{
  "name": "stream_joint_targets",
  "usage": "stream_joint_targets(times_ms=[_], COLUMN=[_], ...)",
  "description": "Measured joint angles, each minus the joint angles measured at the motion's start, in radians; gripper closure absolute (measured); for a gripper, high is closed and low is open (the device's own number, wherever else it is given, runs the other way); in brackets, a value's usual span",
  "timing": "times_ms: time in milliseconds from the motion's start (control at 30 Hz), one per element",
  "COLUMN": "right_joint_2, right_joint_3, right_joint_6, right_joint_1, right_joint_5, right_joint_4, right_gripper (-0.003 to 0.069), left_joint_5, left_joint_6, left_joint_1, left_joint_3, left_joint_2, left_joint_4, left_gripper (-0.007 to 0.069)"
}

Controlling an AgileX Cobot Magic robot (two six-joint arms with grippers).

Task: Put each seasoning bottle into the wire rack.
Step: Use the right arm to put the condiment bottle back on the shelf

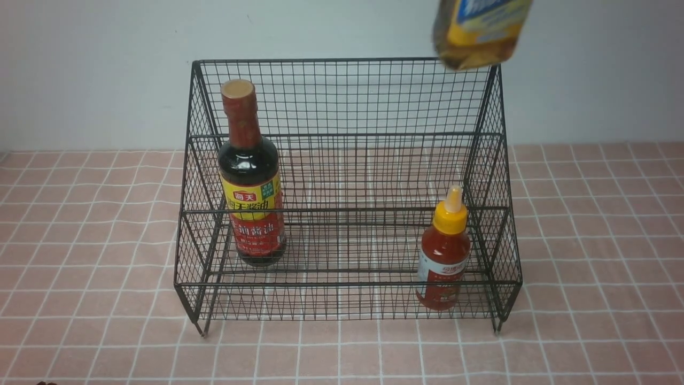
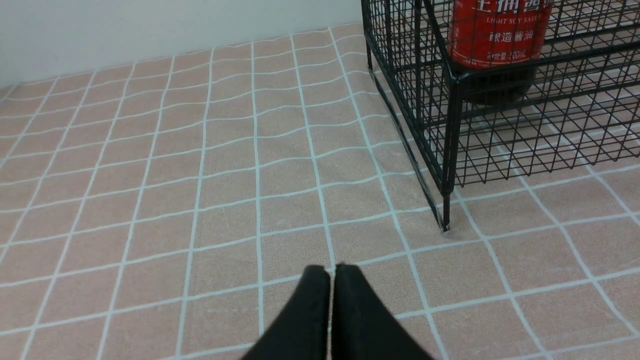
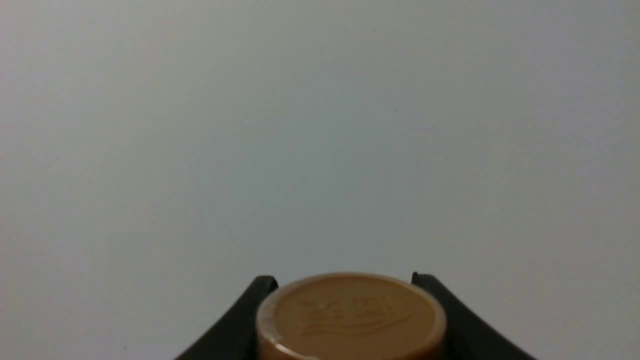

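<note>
The last, amber bottle point(image 1: 478, 32) is being gripped at its top by the right tool point(image 3: 342, 279), lowering into the rack point(image 1: 347, 60) below being called for; left tool point(image 2: 332, 270) closed.

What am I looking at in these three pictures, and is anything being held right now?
This is a two-armed robot. The wide picture looks forward from between its arms: a black wire rack on a pink tiled cloth, the dark soy bottle inside at left, the small red sauce bottle inside at right. The amber bottle hangs high above the rack's right side. The other pictures come from wrist cameras. The left gripper is shut and empty over the cloth. The right gripper holds the amber bottle; you see its brown cap between the fingers.
</note>
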Motion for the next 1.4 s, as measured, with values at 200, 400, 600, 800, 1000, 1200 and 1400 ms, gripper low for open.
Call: stream_joint_targets(times_ms=[200, 400, 600, 800, 1000, 1200, 1400], right_joint_2=[0.068, 0.116, 0.135, 0.135, 0.151, 0.177, 0.18], right_joint_3=[0.0, 0.0, 0.0, 0.0, -0.001, 0.0, 0.0], right_joint_6=[0.0, -0.008, -0.021, -0.035, -0.037, 0.0, 0.037], right_joint_1=[0.013, 0.012, 0.0, -0.02, -0.021, -0.021, -0.021], right_joint_5=[0.012, 0.016, 0.035, 0.182, 0.386, 0.505, 0.537], right_joint_4=[-0.001, 0.005, 0.034, 0.039, 0.047, 0.045, 0.037], right_gripper=[0.0345, 0.0345, 0.0346, 0.0346, 0.0347, 0.0347, 0.0347], left_joint_5=[0.0, 0.0, 0.0, 0.0, 0.0, 0.0, 0.0], left_joint_6=[0.0, 0.0, 0.0, 0.0, 0.0, 0.0, 0.0], left_joint_1=[0.0, 0.0, 0.0, 0.0, 0.0, 0.0, 0.0], left_joint_3=[0.0, 0.0, 0.0, 0.0, 0.0, 0.0, 0.0], left_joint_2=[0.0, 0.0, 0.0, 0.0, 0.0, 0.0, 0.0], left_joint_4=[0.0, 0.0, 0.0, -0.001, -0.001, -0.001, -0.001], left_gripper=[0.0631, 0.0631, 0.0631, 0.0631, 0.0631, 0.0631, 0.0631])
